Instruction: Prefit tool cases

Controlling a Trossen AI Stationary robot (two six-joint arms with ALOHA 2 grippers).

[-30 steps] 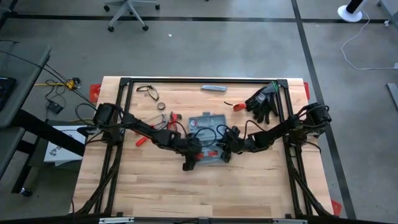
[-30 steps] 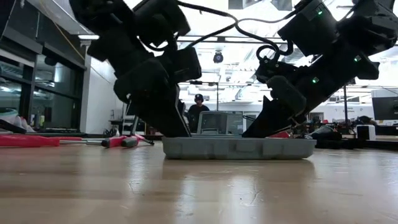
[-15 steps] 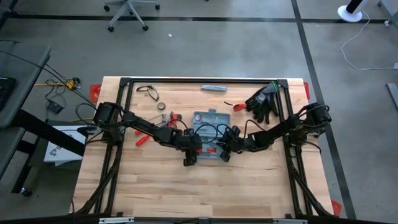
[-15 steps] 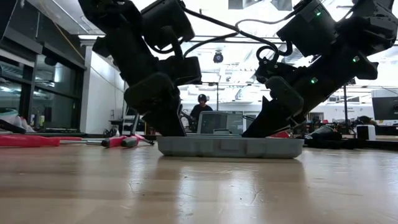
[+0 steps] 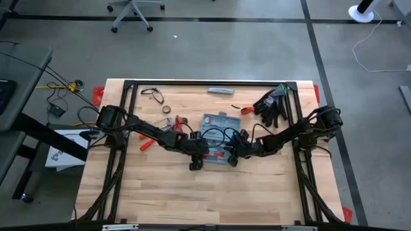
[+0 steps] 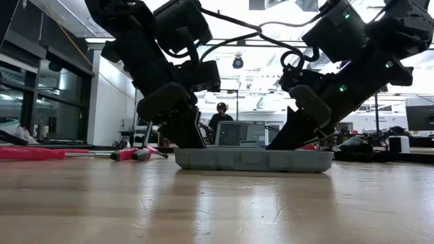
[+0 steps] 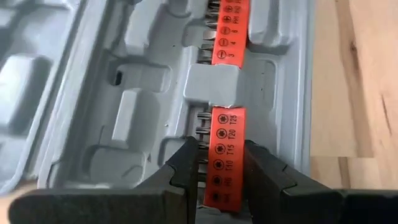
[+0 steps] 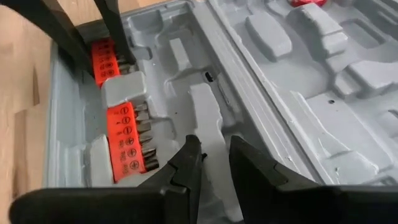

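Left gripper (image 7: 222,163) pinching orange bit strip (image 7: 223,155), tool case (image 7: 112,93)

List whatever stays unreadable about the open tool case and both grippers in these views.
- High view: tool case slots, too small; arms cover its near half.
- Left wrist view: left gripper straddles the orange bit strip; the other strip's end is cut off.
- Right wrist view: right gripper over a moulded ridge; contact unclear.

both arms reach inward, left gripper (image 7: 221,165) and right gripper (image 8: 214,158) angled down, fingers narrowly parted.
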